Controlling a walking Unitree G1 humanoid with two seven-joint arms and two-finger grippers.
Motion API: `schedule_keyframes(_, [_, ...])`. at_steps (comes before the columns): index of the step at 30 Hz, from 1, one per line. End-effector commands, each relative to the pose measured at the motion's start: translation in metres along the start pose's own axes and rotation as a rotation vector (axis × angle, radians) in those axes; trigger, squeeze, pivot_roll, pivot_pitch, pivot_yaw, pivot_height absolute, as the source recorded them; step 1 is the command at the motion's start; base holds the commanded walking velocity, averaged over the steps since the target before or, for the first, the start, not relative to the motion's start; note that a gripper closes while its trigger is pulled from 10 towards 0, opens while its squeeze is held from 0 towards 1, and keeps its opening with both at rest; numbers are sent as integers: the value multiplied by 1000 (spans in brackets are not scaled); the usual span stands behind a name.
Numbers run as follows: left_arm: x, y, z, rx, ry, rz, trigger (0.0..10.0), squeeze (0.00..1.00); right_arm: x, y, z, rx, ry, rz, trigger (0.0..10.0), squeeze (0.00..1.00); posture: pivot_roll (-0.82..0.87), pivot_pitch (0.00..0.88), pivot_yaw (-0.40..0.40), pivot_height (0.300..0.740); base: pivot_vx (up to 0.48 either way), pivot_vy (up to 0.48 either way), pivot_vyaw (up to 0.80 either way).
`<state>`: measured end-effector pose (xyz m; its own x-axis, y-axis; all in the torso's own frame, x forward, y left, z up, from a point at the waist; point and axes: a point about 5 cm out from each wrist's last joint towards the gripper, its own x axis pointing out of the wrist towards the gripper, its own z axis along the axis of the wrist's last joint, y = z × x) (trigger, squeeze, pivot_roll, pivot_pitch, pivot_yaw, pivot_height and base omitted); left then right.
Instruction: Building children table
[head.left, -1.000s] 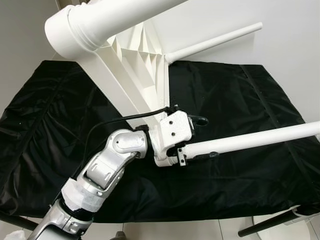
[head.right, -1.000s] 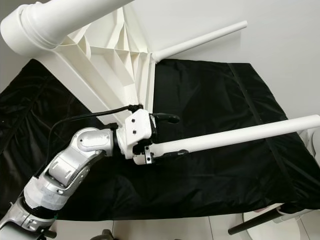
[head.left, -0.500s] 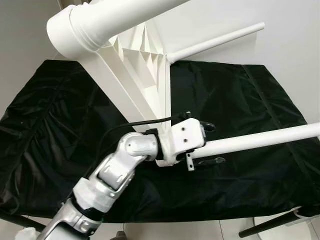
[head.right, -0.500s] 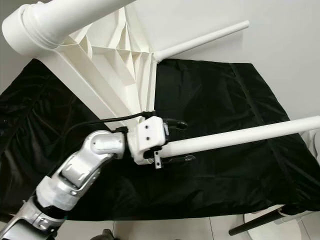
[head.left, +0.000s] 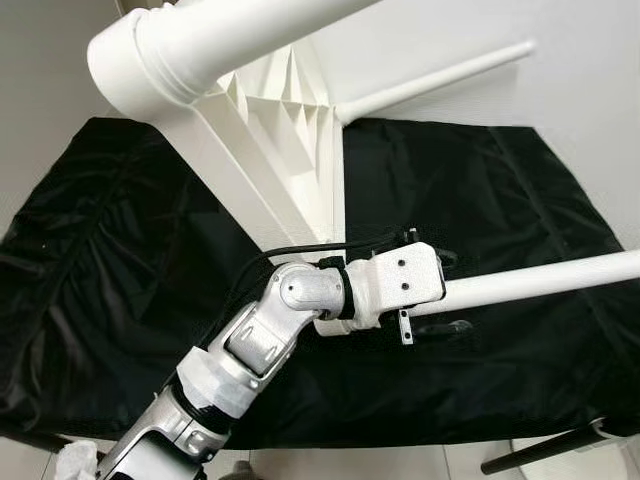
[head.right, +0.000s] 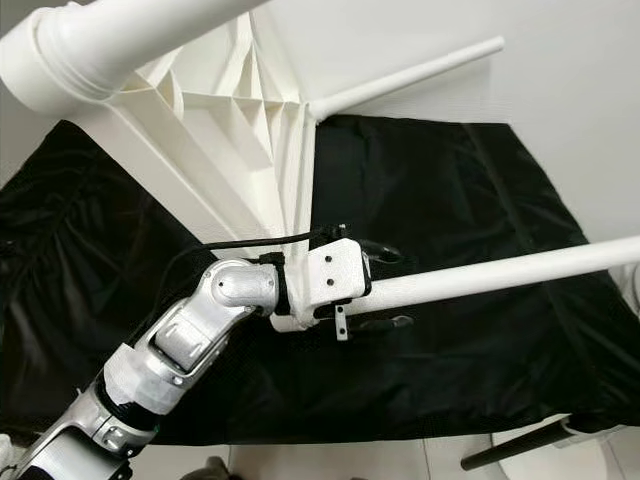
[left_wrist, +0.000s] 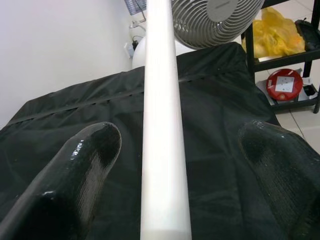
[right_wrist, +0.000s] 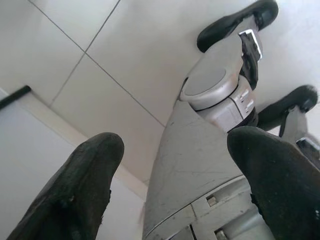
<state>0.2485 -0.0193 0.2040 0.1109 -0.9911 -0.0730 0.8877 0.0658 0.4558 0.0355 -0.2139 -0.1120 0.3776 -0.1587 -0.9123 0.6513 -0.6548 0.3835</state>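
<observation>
Three legs in sight on the white plastic children's table (head.left: 285, 130), tipped up over the left half of the bench (head.left: 120, 250) with its ribbed underside showing. Straddles the lowest leg (head.left: 560, 277) with the left gripper (head.left: 450, 292), close to where that leg meets the table's corner; black fingers (left_wrist: 90, 160) spread wide to either side, clear of the tube, nothing clamped. Cannot tell whether that leg is seated in its socket. Hangs the right gripper (right_wrist: 180, 145) idle beside the robot's own leg, above the tiled floor, likewise spread and empty. Looks light, stiff and hollow, that tube, with a smooth gloss likely to slip or spin in a loose pinch. Best taken near the socket end, square across the round, rather than far out toward the bench's right edge, where leverage would twist it.
</observation>
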Motion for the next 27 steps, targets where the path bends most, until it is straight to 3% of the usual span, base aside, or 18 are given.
schedule_keyframes(1, [-5,11,-3,-4,13,199,10000,0,1,-35,-8,-1721,40,-246,10000,0,28,99,131,740,0,0,0])
schedule_keyframes(27, [-5,11,-3,-4,13,199,10000,0,1,-35,-8,-1721,40,-246,10000,0,28,99,131,740,0,0,0])
